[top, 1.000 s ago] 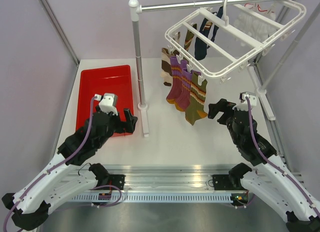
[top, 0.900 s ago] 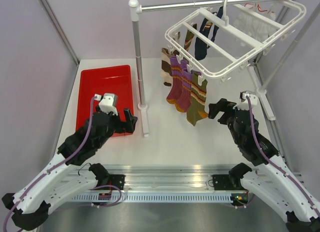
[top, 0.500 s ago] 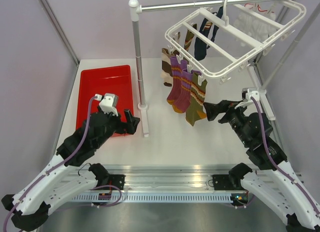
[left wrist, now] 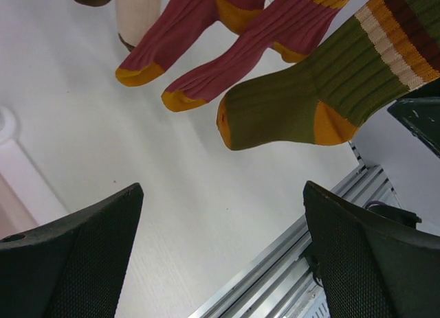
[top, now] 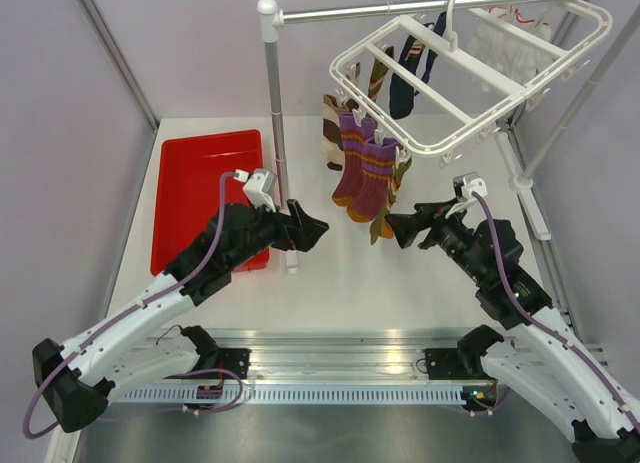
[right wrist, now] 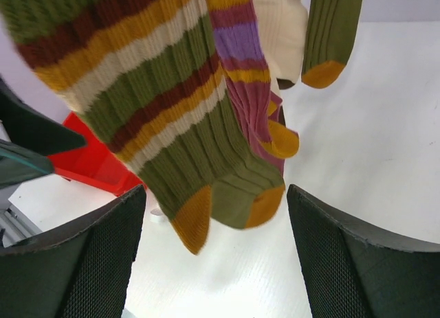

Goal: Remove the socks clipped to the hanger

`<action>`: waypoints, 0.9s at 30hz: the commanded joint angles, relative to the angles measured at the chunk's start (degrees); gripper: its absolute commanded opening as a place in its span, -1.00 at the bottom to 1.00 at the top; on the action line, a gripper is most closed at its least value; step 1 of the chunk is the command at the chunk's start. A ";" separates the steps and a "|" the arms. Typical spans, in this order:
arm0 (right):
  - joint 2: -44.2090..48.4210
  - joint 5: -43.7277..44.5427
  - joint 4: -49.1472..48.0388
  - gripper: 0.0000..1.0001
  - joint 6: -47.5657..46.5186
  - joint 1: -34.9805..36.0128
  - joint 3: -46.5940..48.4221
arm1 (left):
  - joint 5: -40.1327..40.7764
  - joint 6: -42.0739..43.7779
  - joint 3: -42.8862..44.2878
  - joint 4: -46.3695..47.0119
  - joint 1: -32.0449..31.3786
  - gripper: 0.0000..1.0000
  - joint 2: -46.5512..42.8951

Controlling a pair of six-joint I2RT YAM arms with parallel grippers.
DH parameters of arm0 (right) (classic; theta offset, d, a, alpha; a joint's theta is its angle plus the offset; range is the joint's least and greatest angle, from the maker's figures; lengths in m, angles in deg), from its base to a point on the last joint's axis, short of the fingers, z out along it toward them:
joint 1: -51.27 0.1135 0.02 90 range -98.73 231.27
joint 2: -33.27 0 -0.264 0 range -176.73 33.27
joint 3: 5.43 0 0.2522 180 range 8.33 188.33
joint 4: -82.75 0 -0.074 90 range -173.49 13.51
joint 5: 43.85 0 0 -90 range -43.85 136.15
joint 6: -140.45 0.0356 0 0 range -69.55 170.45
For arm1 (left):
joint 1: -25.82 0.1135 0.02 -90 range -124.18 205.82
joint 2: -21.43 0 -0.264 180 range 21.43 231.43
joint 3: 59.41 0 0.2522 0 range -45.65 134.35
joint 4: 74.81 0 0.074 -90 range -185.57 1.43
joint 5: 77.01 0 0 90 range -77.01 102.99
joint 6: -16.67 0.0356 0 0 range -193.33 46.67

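Observation:
The white hanger (top: 470,78) hangs from a metal rail. Two purple socks (top: 352,168) and an olive striped sock (top: 384,221) are clipped to its near-left edge; a brown-and-cream sock (top: 330,133), navy socks (top: 405,78) and white socks (top: 505,48) hang further back. My left gripper (top: 310,228) is open and empty, just left of the sock toes. The left wrist view (left wrist: 223,256) shows the olive sock (left wrist: 295,112) ahead. My right gripper (top: 400,226) is open, right beside the olive toe. In the right wrist view (right wrist: 216,256) the olive sock (right wrist: 179,146) hangs between the open fingers, untouched.
A red tray (top: 205,193) lies at the left. The upright metal pole (top: 278,123) with its white foot (top: 290,245) stands just behind my left gripper. A slanted pole (top: 570,103) rises at the right. The aluminium rail (left wrist: 289,256) runs along the table's near edge.
My left arm has swung right from the tray, past the pole, towards the socks. My right gripper has moved left up to the olive sock. The socks have shifted slightly.

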 commanded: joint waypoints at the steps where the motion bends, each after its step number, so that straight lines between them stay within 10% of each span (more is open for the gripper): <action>1: 3.25 -1.09 -2.68 0.73 -1.17 0.09 0.29 | -4.72 -2.89 0.13 11.96 -0.68 1.00 2.62; 27: 2.20 1.10 -5.56 0.68 -2.67 0.00 7.14 | -3.06 -1.30 -1.81 25.16 -8.77 0.99 14.75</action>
